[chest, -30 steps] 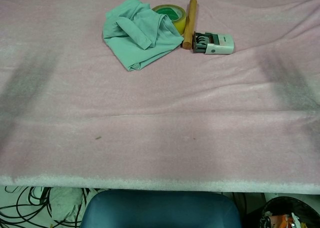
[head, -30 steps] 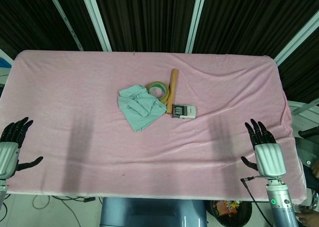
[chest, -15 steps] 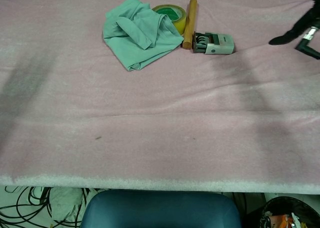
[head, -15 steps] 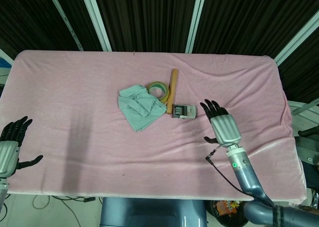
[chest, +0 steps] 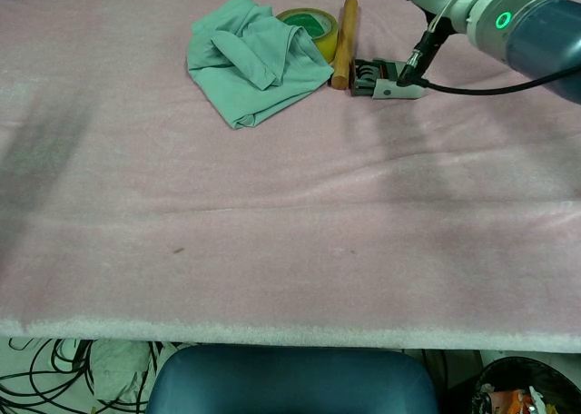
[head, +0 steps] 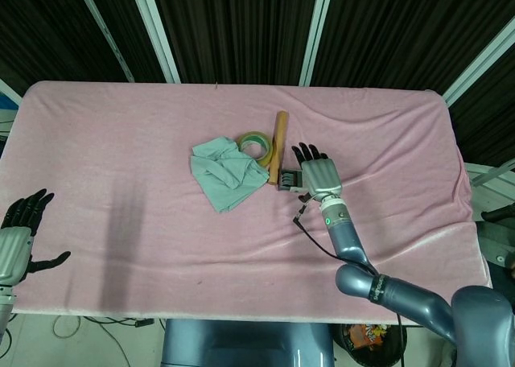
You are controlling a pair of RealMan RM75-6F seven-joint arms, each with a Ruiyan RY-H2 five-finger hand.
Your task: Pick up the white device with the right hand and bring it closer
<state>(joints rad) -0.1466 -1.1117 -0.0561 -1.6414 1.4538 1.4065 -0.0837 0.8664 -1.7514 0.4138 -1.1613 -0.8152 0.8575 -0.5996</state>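
The white device [head: 287,180], with a dark stamp-like end, lies on the pink cloth near the table's middle; the chest view shows the device [chest: 392,88] just right of a wooden stick. My right hand [head: 316,175] hovers right over it with fingers stretched out flat, hiding its right half. I cannot see the hand gripping the device. In the chest view part of the right hand, the forearm [chest: 513,16] and a black cable show, above the device. My left hand [head: 16,237] rests with spread fingers at the near left edge, holding nothing.
A crumpled green cloth [head: 224,172] lies left of the device, with a roll of tape [head: 256,145] and the wooden stick [head: 278,144] behind it. The pink table cover [head: 121,142] spans the table. A blue chair [chest: 290,382] stands below the near edge.
My right hand has swept from the near right edge up and to the left, and now covers the white device. The left hand and the objects have stayed put.
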